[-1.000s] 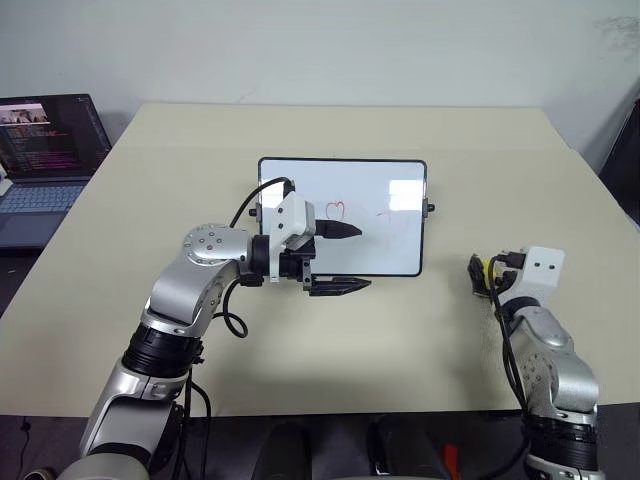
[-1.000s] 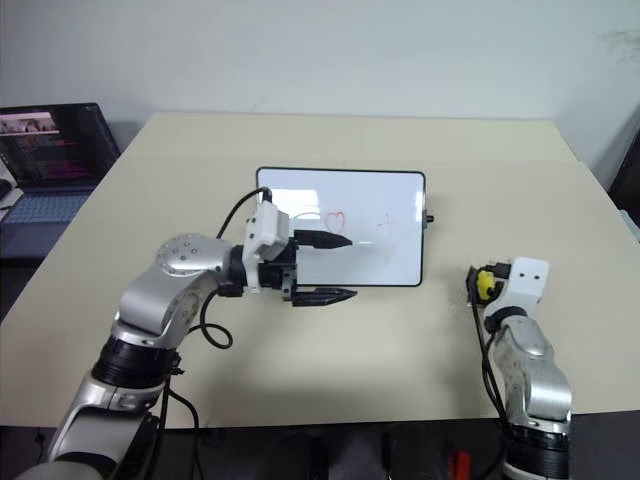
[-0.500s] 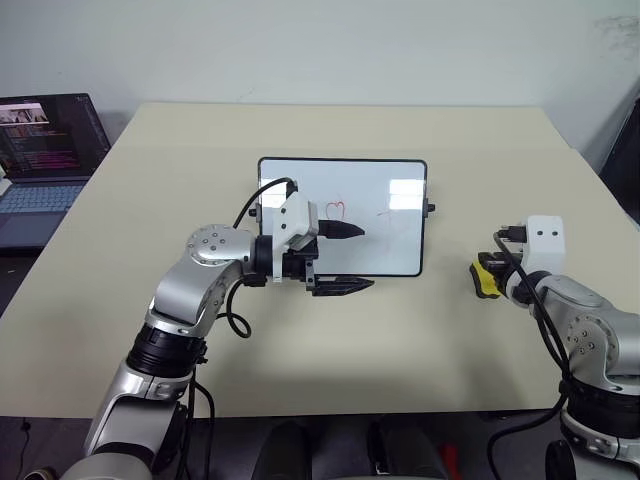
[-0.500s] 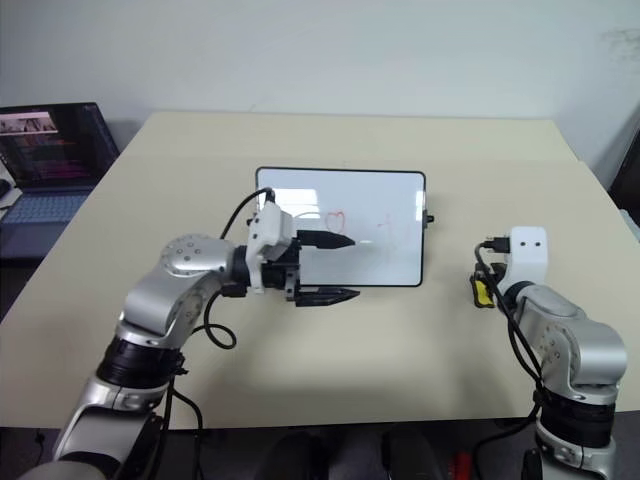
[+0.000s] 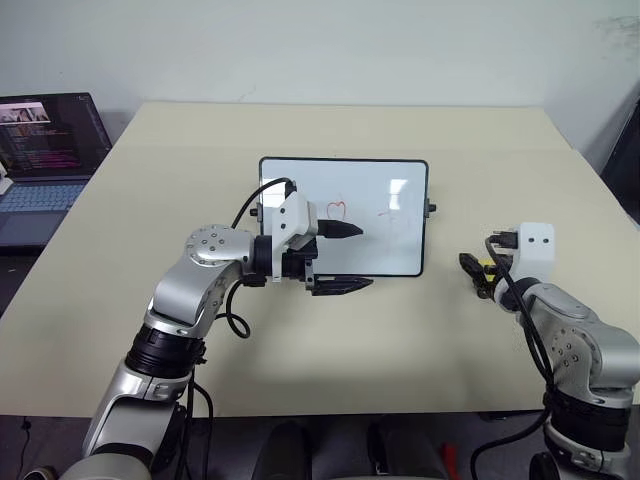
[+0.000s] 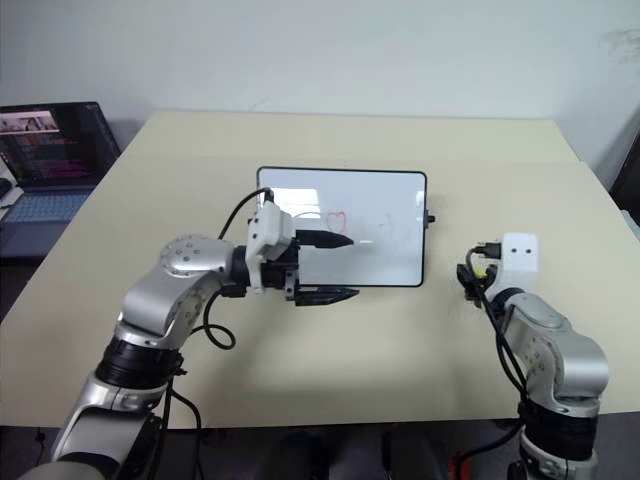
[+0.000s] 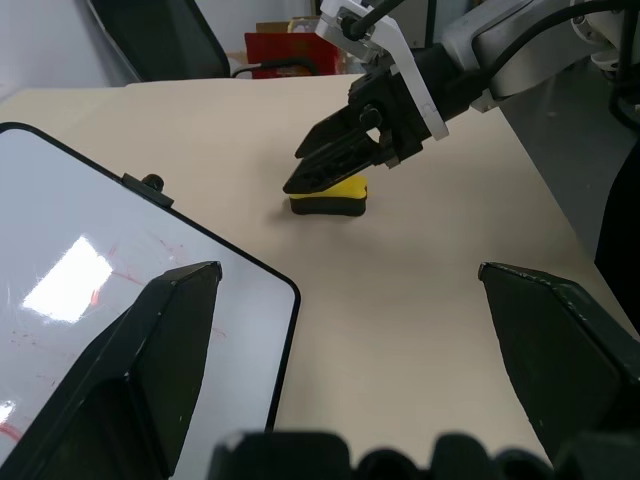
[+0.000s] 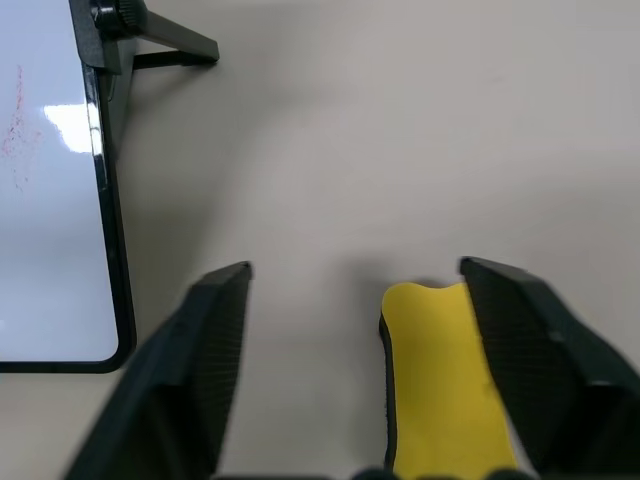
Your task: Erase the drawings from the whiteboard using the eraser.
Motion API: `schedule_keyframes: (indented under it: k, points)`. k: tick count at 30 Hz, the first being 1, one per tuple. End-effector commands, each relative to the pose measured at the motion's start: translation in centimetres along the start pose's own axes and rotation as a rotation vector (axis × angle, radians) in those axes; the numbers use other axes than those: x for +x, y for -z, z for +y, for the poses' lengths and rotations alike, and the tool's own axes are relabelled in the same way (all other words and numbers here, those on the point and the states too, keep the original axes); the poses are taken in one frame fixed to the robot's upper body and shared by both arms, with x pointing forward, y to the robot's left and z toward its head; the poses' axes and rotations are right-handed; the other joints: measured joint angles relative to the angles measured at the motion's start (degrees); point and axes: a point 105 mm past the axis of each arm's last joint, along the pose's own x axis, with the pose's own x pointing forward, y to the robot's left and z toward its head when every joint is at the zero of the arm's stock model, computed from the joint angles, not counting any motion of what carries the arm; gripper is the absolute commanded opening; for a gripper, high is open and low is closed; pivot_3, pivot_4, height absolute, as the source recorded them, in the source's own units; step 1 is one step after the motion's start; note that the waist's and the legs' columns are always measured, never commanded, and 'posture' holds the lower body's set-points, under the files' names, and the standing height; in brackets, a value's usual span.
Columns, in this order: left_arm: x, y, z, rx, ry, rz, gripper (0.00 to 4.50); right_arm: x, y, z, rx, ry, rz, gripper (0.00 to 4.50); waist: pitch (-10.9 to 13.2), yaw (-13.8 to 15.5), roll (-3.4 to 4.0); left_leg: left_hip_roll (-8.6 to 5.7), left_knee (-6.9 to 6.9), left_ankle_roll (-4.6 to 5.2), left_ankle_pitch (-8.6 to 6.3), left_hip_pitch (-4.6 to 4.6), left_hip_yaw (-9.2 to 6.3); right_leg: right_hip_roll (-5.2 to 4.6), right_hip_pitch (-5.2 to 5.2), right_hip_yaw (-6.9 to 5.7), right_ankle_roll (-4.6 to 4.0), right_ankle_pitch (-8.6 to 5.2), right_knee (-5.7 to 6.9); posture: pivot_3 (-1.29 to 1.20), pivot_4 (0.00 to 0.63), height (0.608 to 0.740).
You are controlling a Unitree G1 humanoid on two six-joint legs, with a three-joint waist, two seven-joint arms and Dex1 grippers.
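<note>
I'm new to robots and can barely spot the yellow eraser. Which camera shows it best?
The left wrist view: the eraser lies whole on the table, under the right gripper. The right wrist view shows its yellow top between the open fingers; the head views show a yellow sliver.

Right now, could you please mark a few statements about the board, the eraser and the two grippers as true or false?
1. The eraser lies on the table, off the whiteboard. True.
2. The right gripper is shut on the eraser. False: its fingers stand open, the eraser between them.
3. The red heart is on the whiteboard. True.
4. The left gripper holds the eraser. False: it is open and empty, at the board's near edge.
</note>
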Motion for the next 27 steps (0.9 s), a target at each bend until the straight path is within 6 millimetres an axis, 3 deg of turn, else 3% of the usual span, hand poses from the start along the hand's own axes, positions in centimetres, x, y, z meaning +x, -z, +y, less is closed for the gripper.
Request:
schedule_keyframes:
  k: [1, 25, 27]
  points:
    - [0.2, -1.0, -0.3, 0.046, 0.029, -0.013, 4.50, -0.6, -0.9, -0.3, -0.027, 0.028, -0.047, 4.47, 0.00, 0.00, 0.00, 0.00, 0.00, 0.00, 0.00, 0.00, 0.00, 0.00, 0.00, 0.00, 0.00, 0.00, 0.00, 0.00, 0.150, 0.740]
    - [0.4, -0.9, -0.5, 0.049, 0.037, -0.009, 4.50, 1.6, 1.2, -3.2, -0.025, 0.082, 0.009, 4.47, 0.00, -0.02, 0.00, 0.00, 0.00, 0.00, 0.00, 0.01, 0.02, 0.01, 0.00, 0.02, 0.00, 0.00, -0.01, 0.00, 0.150, 0.740]
    - [0.4, -0.9, -0.5, 0.049, 0.036, -0.009, 4.50, 1.7, 1.2, -3.3, -0.020, 0.086, 0.005, 4.10, 0.00, -0.02, 0.00, 0.00, 0.00, 0.00, 0.00, 0.00, 0.02, 0.01, 0.00, 0.02, 0.00, 0.00, -0.01, 0.00, 0.150, 0.740]
